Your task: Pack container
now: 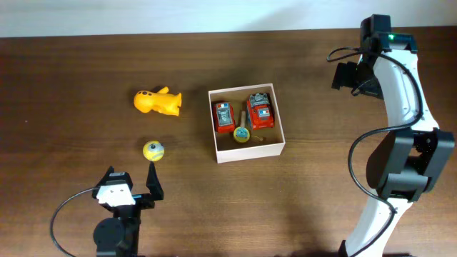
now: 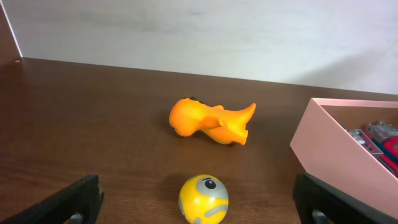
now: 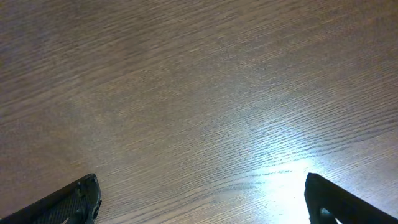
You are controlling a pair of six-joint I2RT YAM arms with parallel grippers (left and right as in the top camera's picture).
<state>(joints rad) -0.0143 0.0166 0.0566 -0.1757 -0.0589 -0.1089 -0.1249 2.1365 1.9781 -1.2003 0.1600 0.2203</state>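
Open table (image 2: 74, 124) left, yellow ball (image 2: 203, 198) dead ahead, orange toy (image 2: 211, 121) beyond, container (image 2: 329, 143) wall right

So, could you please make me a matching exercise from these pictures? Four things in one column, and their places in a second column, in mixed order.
Things:
1. orange toy animal
2. yellow ball
3. two red toy cars
4. right claw

Places:
a. inside the container
b. open, above bare table
c. on the table, just ahead of the left claw
d. on the table, beyond the yellow ball as seen from the left claw

Pairs: 1-d, 2-c, 3-a, 4-b
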